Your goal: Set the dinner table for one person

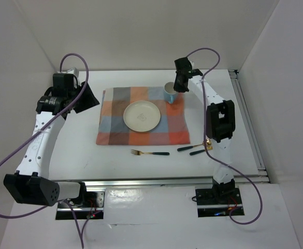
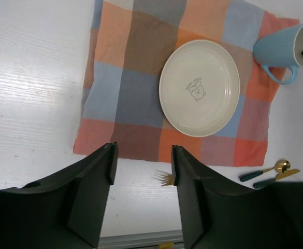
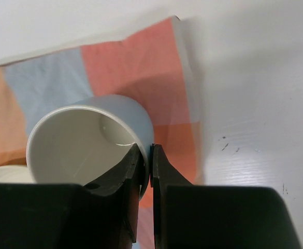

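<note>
A light blue mug (image 1: 170,94) stands upright on the far right corner of the checked cloth mat (image 1: 115,129), which lies on the white dinner table (image 1: 78,150). My right gripper (image 1: 175,88) reaches down onto its rim. In the right wrist view one finger is inside the mug (image 3: 78,150) and one outside, and the right gripper (image 3: 151,155) is shut on the mug wall. A cream plate (image 1: 142,115) sits in the middle of the mat. My left gripper (image 2: 143,155) hangs open and empty above the table, left of the mat.
A gold fork (image 1: 148,153) with a dark handle lies just in front of the mat. A spoon (image 1: 187,148) and a knife (image 1: 198,152) lie to its right, near the right arm. Metal rails run along the near edge (image 1: 167,181) and the right edge (image 1: 249,124).
</note>
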`<control>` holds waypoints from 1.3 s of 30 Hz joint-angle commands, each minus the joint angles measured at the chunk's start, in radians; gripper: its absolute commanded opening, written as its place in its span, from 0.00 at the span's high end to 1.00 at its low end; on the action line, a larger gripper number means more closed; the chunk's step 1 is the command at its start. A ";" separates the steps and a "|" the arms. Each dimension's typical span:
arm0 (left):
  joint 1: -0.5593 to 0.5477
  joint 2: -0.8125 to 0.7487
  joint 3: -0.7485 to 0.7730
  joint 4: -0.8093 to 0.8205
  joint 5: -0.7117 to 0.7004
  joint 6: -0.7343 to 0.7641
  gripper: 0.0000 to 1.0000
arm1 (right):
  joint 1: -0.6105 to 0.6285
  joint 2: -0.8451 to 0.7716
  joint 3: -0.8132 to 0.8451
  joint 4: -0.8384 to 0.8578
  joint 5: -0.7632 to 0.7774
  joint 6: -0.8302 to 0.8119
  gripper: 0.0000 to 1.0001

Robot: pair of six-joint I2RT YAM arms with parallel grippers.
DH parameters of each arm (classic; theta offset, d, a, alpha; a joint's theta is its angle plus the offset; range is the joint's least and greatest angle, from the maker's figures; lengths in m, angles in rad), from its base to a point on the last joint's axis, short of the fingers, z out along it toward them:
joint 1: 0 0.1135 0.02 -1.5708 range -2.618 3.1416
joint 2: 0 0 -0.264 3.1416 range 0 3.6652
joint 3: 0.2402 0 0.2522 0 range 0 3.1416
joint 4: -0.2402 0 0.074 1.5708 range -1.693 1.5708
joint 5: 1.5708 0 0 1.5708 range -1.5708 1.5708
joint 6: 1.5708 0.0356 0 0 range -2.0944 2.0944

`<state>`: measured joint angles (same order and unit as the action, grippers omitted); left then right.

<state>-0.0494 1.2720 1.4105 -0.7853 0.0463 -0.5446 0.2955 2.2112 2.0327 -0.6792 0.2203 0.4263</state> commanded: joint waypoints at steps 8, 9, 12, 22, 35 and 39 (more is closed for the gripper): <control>-0.021 0.041 -0.070 0.035 0.101 0.040 0.38 | -0.022 0.038 0.066 0.039 -0.050 0.028 0.80; -0.030 0.041 -0.070 0.026 0.101 0.040 0.37 | -0.022 0.038 0.057 0.040 -0.050 0.028 0.67; -0.030 0.050 -0.070 0.026 0.101 0.040 0.35 | -0.022 -0.008 0.034 0.063 -0.075 0.028 0.46; -0.058 0.069 -0.039 0.026 0.092 0.040 0.34 | -0.058 -0.319 -0.190 0.076 -0.030 0.066 0.00; -0.105 0.078 -0.081 0.058 0.087 0.038 0.34 | 0.082 -0.981 -1.202 0.093 -0.128 0.466 0.54; -0.115 0.078 -0.071 0.058 0.078 0.038 0.34 | 0.093 -0.998 -1.267 0.073 -0.128 0.552 0.52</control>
<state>-0.1524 1.3449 1.3220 -0.7540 0.1303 -0.5228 0.3885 1.2564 0.7727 -0.6033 0.0906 0.8494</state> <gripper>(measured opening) 0.656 0.478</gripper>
